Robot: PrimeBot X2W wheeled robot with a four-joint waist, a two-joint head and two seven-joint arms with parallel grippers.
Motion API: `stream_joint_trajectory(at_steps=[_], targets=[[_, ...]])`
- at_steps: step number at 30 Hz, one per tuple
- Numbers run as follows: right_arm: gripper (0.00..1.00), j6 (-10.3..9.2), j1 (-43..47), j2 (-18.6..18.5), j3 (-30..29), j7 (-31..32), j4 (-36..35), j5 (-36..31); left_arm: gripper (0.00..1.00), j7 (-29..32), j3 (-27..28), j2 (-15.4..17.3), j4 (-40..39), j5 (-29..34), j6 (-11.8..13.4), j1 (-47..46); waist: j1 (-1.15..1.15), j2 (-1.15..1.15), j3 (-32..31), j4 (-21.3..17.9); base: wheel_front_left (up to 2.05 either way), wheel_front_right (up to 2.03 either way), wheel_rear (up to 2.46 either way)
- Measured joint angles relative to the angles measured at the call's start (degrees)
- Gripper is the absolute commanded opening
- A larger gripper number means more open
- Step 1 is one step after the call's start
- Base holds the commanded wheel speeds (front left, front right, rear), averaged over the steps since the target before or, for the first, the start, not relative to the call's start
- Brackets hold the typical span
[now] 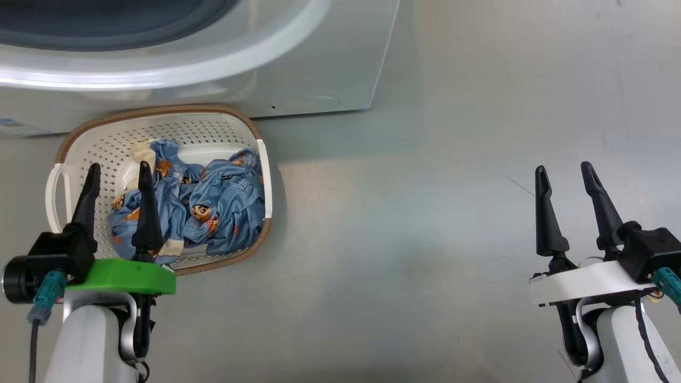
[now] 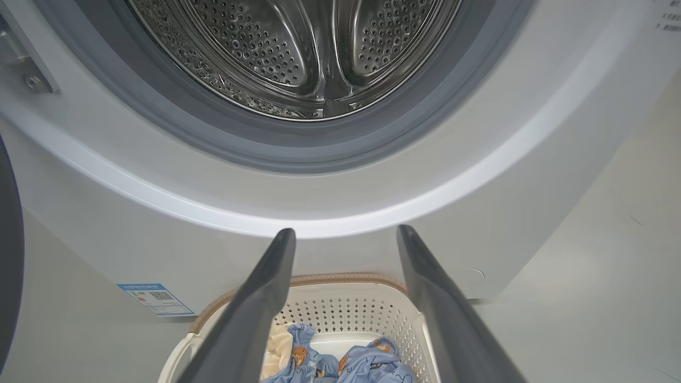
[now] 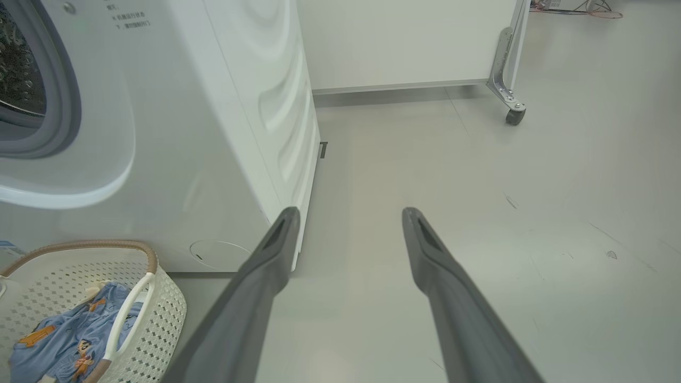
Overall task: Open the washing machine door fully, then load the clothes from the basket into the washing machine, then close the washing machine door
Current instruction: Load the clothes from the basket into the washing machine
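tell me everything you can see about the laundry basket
The basket is cream-white perforated plastic, rectangular with rounded corners, a brown woven-look rim and a white loop handle on each side. It stands upright on the grey floor, right before the washing machine, below the open drum. Crumpled blue printed clothes lie inside, covering most of its bottom. The open left gripper hangs above its near left part, apparently not touching it.
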Motion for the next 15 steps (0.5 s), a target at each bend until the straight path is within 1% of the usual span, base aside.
stream_joint_trajectory(at_steps=[6, 10, 11, 15], targets=[[1.0, 0.13, -1.51, 0.16, 0.16, 0.0, -0.62, 0.0, 1.0, 0.01, 0.03, 0.59, 1.52, 0.01, 0.0, -4.43, 0.0, 0.0, 4.91, -0.5, 0.0, 0.0, 0.0], [1.0, 0.15, -2.99, 0.29, 0.3, 0.0, -1.14, 0.01, 1.0, 0.01, 0.25, 1.64, 3.01, 0.01, -0.01, -7.21, 0.0, 0.0, 8.11, -0.84, 0.0, 0.0, 0.0], [1.0, 0.15, -3.63, 0.37, 0.31, 0.0, -1.26, 0.01, 1.0, 0.3, 0.43, 1.94, 4.23, 0.02, -0.01, -8.73, 0.0, 0.0, 9.68, -0.99, 0.0, 0.0, 0.0], [1.0, 0.15, -4.75, 0.38, 0.29, 0.0, -1.45, 0.0, 1.0, 0.54, 0.63, 2.65, 6.61, 0.31, -0.01, -11.25, 0.01, 0.0, 12.6, -1.23, 0.0, 0.0, 0.0]])
